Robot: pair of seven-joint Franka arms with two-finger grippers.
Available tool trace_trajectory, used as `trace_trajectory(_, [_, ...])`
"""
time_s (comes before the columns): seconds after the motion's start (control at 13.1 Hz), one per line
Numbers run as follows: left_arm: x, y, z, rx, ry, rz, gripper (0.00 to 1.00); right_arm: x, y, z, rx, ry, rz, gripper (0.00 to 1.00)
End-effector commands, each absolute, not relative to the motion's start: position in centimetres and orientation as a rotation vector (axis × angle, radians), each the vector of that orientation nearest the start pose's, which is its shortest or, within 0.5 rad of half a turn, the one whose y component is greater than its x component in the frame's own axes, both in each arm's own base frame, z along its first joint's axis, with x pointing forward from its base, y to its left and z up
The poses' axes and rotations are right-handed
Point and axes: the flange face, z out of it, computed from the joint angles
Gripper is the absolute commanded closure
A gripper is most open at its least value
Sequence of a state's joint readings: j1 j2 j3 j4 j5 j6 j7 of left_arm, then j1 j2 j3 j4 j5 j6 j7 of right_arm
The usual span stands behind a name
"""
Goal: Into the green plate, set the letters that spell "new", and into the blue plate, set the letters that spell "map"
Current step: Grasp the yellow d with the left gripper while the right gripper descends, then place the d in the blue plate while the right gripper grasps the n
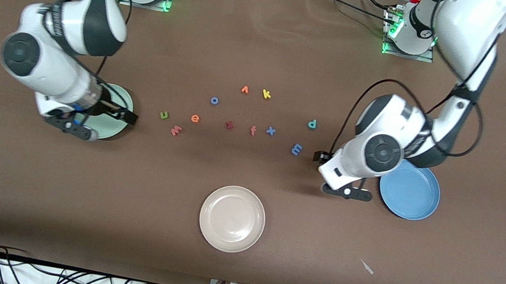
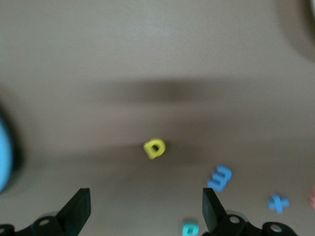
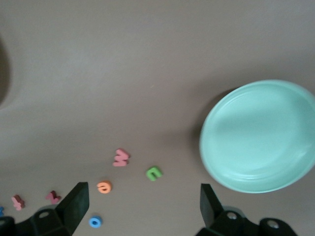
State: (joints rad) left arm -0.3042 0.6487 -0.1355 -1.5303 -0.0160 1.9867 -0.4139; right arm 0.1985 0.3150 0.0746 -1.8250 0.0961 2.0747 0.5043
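Observation:
The olive n [image 1: 164,115], orange e [image 1: 195,118] and salmon w [image 1: 176,130] lie beside the green plate [image 1: 115,128]. My right gripper [image 1: 126,115] hangs open over that plate's edge; its wrist view shows the n [image 3: 154,173], e [image 3: 104,187], w [image 3: 120,157] and plate [image 3: 261,137]. The blue m [image 1: 297,149] and teal p [image 1: 312,123] lie toward the blue plate [image 1: 409,189]. Beside that plate my left gripper [image 1: 327,160] hangs open and empty over the yellow a [image 2: 154,148], which the arm hides in the front view.
A beige plate [image 1: 232,218] sits nearer the front camera, mid-table. Other letters lie in the middle row: blue o [image 1: 214,100], orange wedge [image 1: 244,90], yellow k [image 1: 266,94], a dark red letter [image 1: 229,125], salmon f [image 1: 253,130], blue x [image 1: 270,131].

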Motion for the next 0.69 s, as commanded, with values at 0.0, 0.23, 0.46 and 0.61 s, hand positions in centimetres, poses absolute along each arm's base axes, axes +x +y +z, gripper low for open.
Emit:
trace_trajectory(0.0, [62.2, -27.9, 22.1, -3.133, -0.055, 0.331, 0.19, 56.6, 18.9, 32.8, -3.007, 0.495, 0.083, 0.0])
trace_trajectory(0.23, [60.3, -27.1, 18.4, -3.158, -0.149, 0.274, 0.3, 52.9, 19.2, 27.1, -2.996, 0.478, -0.018, 0.0])
trace_trajectory(0.46, [60.1, -27.4, 18.1, -3.158, -0.163, 0.27, 0.47, 50.6, 20.9, 23.8, -3.06, 0.291, -0.032, 0.0])
trace_trajectory(0.61, [59.9, -27.4, 17.7, -3.165, -0.16, 0.251, 0.61, 50.3, 21.0, 22.6, -3.097, 0.091, -0.024, 0.0])
